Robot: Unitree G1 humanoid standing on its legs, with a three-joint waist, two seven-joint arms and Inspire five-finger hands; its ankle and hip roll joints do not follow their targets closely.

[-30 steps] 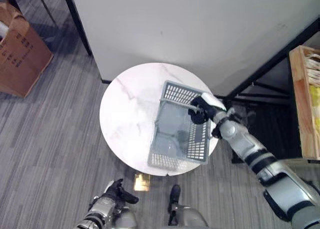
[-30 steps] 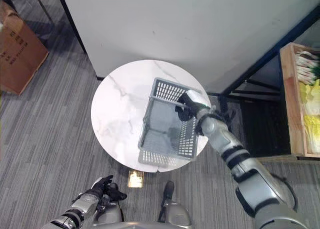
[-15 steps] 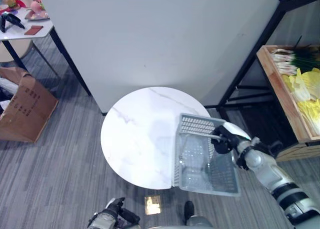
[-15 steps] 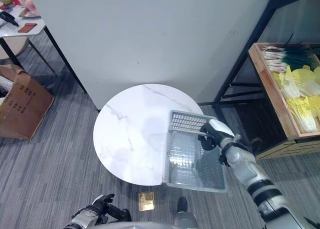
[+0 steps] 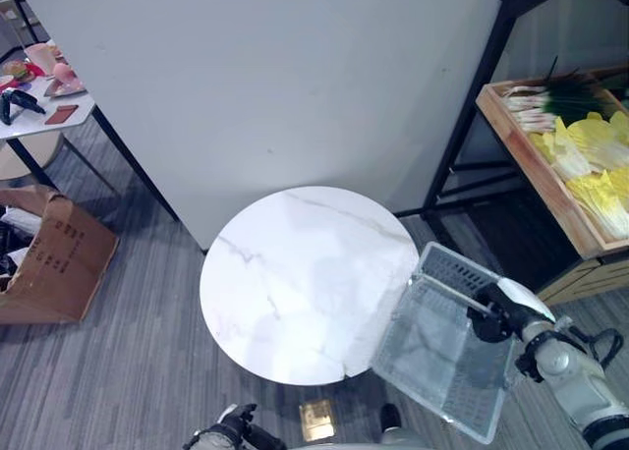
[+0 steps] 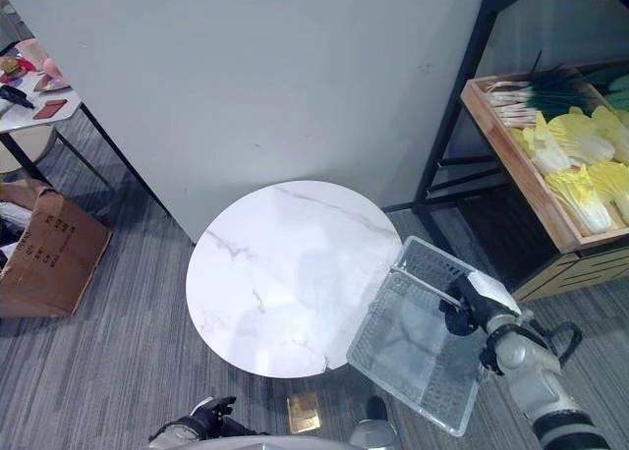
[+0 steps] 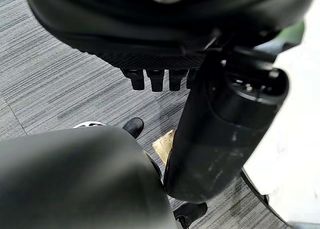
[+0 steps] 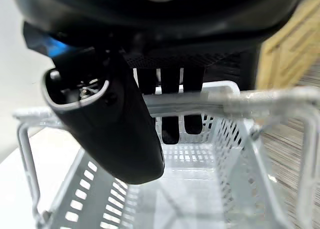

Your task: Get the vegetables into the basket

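Observation:
My right hand point(image 5: 498, 315) is shut on the metal handle point(image 8: 250, 100) of an empty grey plastic basket point(image 5: 442, 357). The basket hangs tilted in the air just past the right edge of the round white marble table point(image 5: 295, 283). The right wrist view shows the fingers point(image 8: 170, 124) wrapped over the handle, with the basket's bare floor point(image 8: 190, 194) below. Vegetables, pale yellow cabbages point(image 6: 580, 165) and green leeks point(image 6: 531, 91), lie in a wooden crate point(image 6: 511, 165) on a dark rack at the upper right. My left hand point(image 6: 201, 422) hangs by the table's near edge, relaxed and holding nothing.
A white partition wall point(image 5: 275, 77) stands behind the table. The black rack frame point(image 5: 472, 106) rises between table and crate. A cardboard box point(image 5: 49, 258) sits on the grey carpet at the left, beside a small table point(image 5: 44, 96) with odds and ends.
The view has swung up and to the right, bringing the vegetable crate in. My right hand has carried the basket past the table's right edge.

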